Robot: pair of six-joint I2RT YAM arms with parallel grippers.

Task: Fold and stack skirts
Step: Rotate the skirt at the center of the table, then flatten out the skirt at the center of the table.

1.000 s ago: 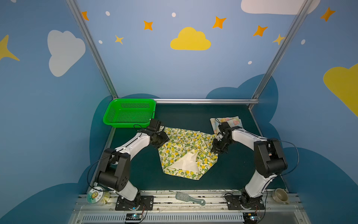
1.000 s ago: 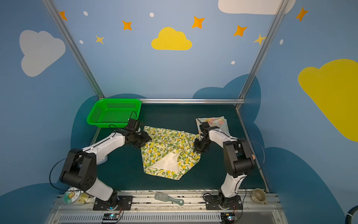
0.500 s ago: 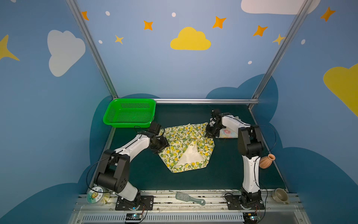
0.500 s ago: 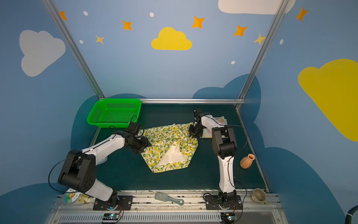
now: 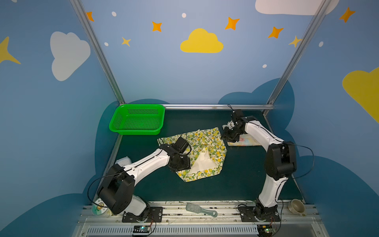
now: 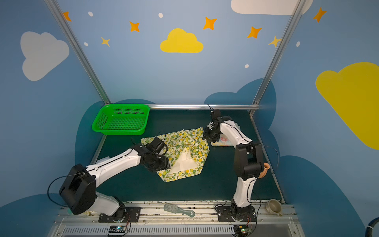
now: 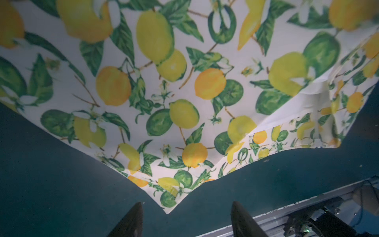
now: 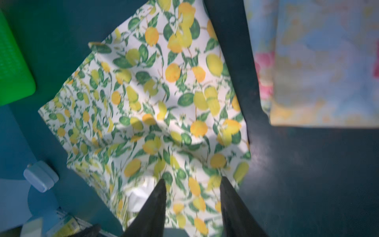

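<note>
The work cell is enclosed by a blue back wall and two blue side walls. A yellow cloud, a white cloud, orange stars and darker blue cloud shapes are painted on them. Slanted aluminium posts are fitted at the corners and joined by a horizontal rail. The floor is covered by a dark green mat. A metal mounting rail is fitted along the front edge.

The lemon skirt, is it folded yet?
Only partly: the lemon skirt lies rumpled, a flap turned over showing its white inside.
</note>
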